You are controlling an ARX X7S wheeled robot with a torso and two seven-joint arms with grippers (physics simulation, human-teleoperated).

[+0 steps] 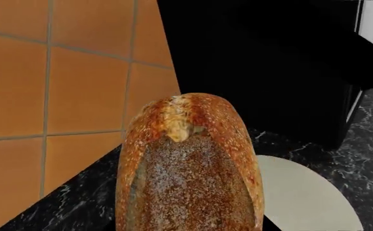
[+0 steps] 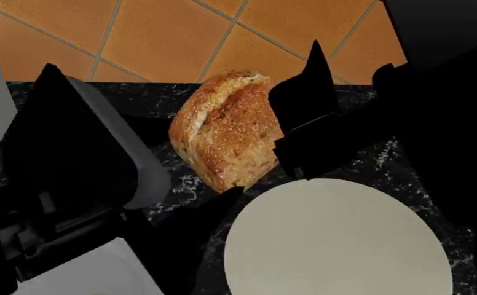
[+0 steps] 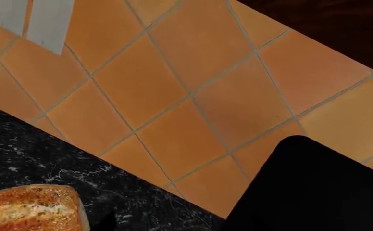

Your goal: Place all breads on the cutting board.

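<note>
Loaf [image 2: 226,132] above black counter [image 2: 386,166], gripped, beside cutting board

loaf [image 2: 226,132]: 1 | cream cutting board: 1 | black marble counter [image 2: 386,166]: 1 | orange tiled wall [image 2: 181,37]: 1

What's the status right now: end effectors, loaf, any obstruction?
End effectors: black fingers visible, left gripper holding the loaf. Loaf off the cutting board, over the black counter. Cutting board close beside it.
</note>
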